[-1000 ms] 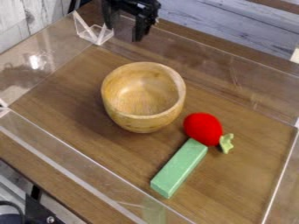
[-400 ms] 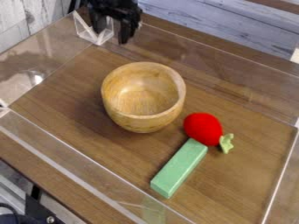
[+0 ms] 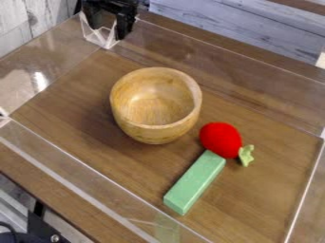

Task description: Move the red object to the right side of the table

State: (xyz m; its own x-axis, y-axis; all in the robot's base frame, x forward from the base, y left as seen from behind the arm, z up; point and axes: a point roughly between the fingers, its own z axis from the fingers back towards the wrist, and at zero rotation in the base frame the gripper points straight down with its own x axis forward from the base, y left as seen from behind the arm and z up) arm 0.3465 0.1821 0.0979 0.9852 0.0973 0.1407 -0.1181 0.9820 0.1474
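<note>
- Watching from the single overhead-angle view, I start at the upper left: my hand (image 3: 108, 33) hangs over the far-left corner of the counter (image 3: 89, 123), black, pointing mostly downward, jaws spread wide with nothing between them.
- Hand sits just at the clear acrylic wall (image 3: 191, 38) that runs along the far edge; I can't tell if it touches the wall or the surface.
- A small clear angled piece shows just beside the hand at the corner; too blurry for me to say what it is.
- Centre-left of the counter: wooden bowl (image 3: 155, 106), upright, looks empty inside, well apart from my hand.
- Right of the bowl, near its lower-right rim but not touching it as far as I can see: the red object (image 3: 219, 139), round and matte, resting on the counter.
- Its green leafy stem (image 3: 245, 154) points toward the lower right.
- Below the red object: green block (image 3: 195, 183), lying flat, long side running diagonally toward the near edge, its top end just beside or touching the red object.
- Red object sits right of centre, well apart from the right-side acrylic wall.
</note>
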